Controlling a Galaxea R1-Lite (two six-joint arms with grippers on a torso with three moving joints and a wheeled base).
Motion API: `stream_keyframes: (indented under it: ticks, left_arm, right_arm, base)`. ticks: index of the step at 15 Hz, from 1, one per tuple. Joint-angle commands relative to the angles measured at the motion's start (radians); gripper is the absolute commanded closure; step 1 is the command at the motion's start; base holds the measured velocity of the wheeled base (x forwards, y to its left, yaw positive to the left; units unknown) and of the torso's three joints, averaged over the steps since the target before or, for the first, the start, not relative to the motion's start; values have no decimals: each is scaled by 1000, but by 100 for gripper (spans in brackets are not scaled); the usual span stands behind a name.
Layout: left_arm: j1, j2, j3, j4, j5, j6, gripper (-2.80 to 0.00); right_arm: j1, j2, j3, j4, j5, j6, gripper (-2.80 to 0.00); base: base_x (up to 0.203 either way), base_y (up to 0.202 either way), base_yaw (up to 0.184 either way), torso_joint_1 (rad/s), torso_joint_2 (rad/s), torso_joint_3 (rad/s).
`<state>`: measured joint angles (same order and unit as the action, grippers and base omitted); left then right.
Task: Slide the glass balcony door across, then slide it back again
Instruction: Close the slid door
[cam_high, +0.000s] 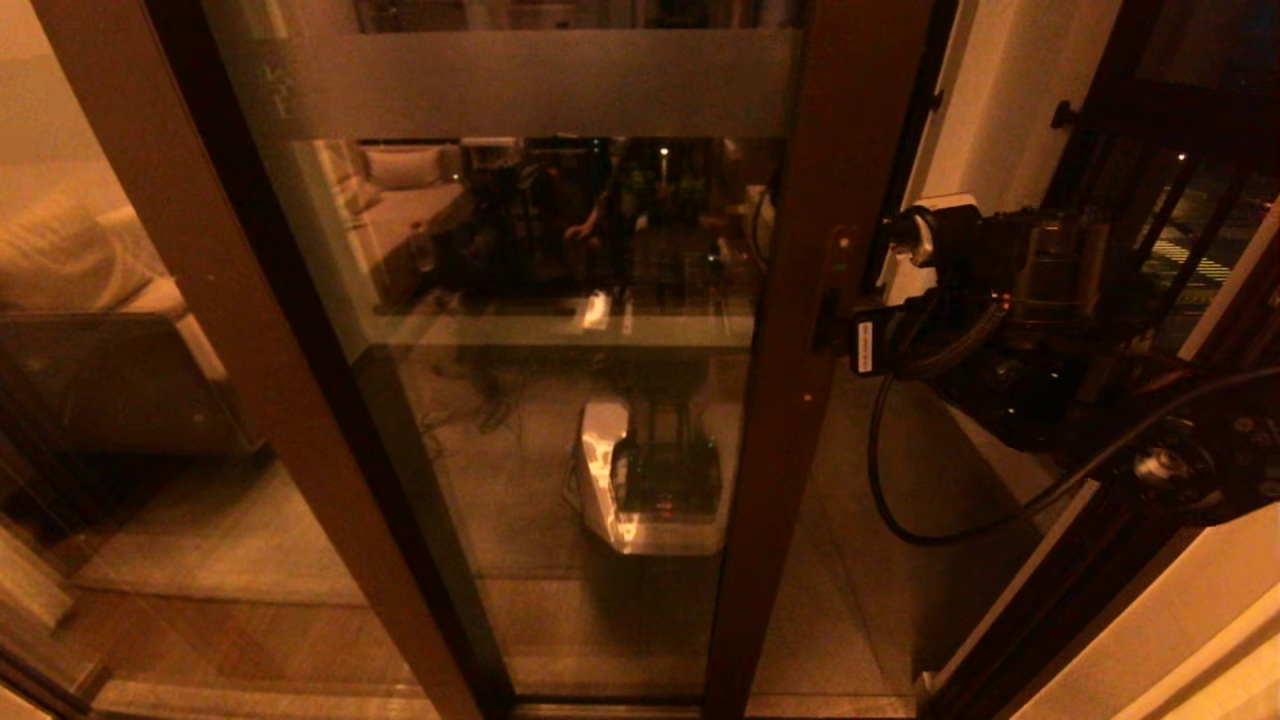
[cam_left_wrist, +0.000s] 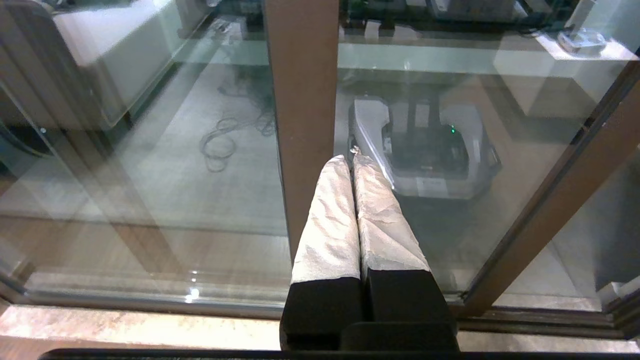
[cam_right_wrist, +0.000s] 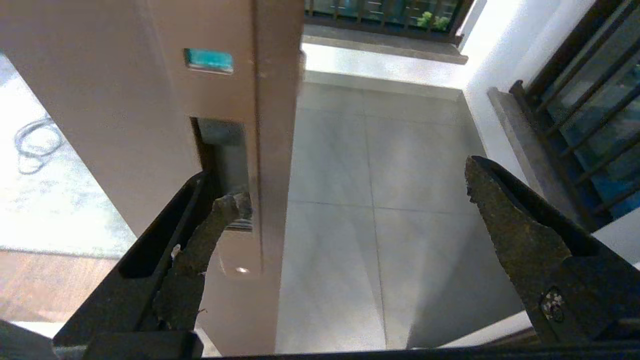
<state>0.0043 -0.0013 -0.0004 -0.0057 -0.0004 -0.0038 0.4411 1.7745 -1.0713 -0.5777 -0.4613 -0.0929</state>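
Where the tall glass balcony door in its dark brown frame (cam_high: 560, 330) fills the centre of the head view, with a frosted horizontal band (cam_high: 530, 85) at 12 o'clock, shown standing partly slid across, its right-hand brown stile (cam_high: 800, 330) bordering an open gap onto the grey-tiled balcony floor (cam_right_wrist: 380, 200). Slim recessed handle (cam_right_wrist: 225, 150) set into that stile, below a small green marker (cam_right_wrist: 208, 60). At 3 o'clock of the stile, right gripper (cam_right_wrist: 350, 200) spread wide, straddling the stile edge: one dark worn fingertip (cam_right_wrist: 227, 207) tucked into the recess and touching it, the other fingertip (cam_right_wrist: 487, 192) well apart over the tiles; nothing clamped between them. At 9 o'clock of the door, a second brown-framed glass panel (cam_high: 170, 300), overlapping it. Left gripper (cam_left_wrist: 353, 162), seen only in the left wrist view, with its two white-wrapped fingers (cam_left_wrist: 330, 220) pressed together on nothing, tips near the glass just beside a brown frame upright (cam_left_wrist: 302, 100). At 3 o'clock, far edge, dark balcony railing (cam_high: 1170, 200). Reflected in the glass, the robot's white base (cam_high: 650, 480).
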Motion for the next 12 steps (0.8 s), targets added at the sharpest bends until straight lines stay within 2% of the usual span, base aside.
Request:
stream_keyframes:
  ticks: [1, 12]
  left_arm:
    - [0, 1, 0, 0, 0, -1, 0]
    - [0, 1, 0, 0, 0, -1, 0]
  right_arm:
    - [-2, 25, -7, -5, -2, -1, -280]
    - [-66, 57, -44, -10, 4, -4, -280]
  base:
    - [0, 0, 0, 0, 0, 0]
    - [0, 0, 0, 0, 0, 0]
